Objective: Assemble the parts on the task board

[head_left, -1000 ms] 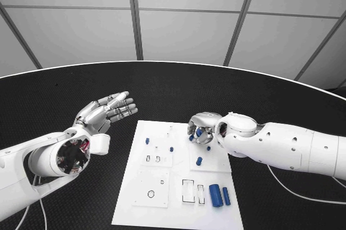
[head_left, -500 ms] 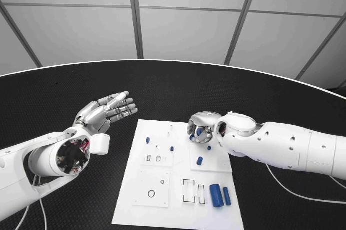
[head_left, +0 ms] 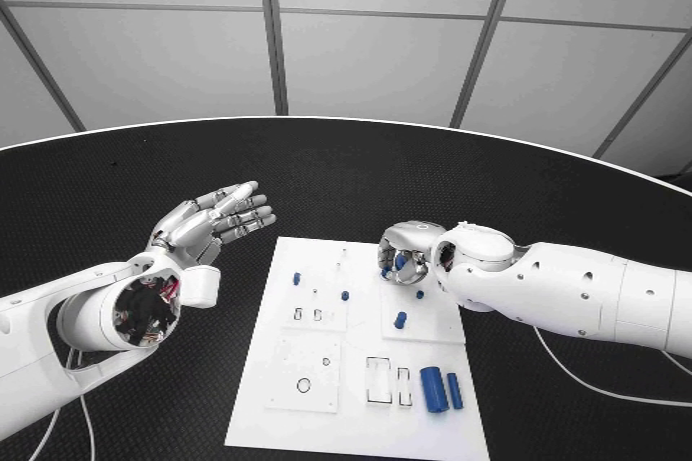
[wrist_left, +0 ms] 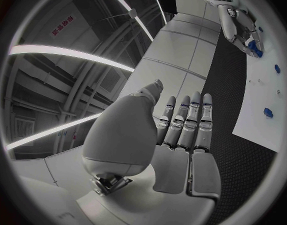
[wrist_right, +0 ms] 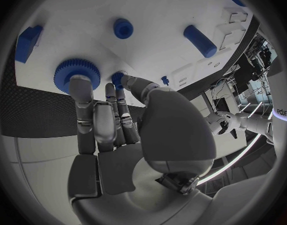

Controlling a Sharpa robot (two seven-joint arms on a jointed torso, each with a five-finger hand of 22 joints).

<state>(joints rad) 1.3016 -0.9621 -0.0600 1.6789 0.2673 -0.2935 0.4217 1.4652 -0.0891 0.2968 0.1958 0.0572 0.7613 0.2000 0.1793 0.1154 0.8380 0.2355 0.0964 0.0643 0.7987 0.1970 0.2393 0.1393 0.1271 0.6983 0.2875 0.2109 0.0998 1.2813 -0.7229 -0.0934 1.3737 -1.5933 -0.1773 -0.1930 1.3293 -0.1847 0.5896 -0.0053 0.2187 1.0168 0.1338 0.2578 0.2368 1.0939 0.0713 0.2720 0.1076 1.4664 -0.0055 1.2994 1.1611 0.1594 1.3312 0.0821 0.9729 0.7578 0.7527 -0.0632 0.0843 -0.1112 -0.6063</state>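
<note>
Nothing visibly changed: right hand (head_left: 408,260) fingers pinch a blue gear (wrist_right: 73,72) over the task board (head_left: 274,401); left hand (head_left: 214,221) fingers stay spread.

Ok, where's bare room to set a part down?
Bare black table left of the white task board, beneath the raised left hand. Crowded: the board's far right corner under the right hand, and two blue cylinders near right.

A task board (head_left: 353,421) lies mid-table. Two cylinder parts (head_left: 440,390) lie side by side near its front right corner; a gear (wrist_right: 76,73) sits near its right edge.
</note>
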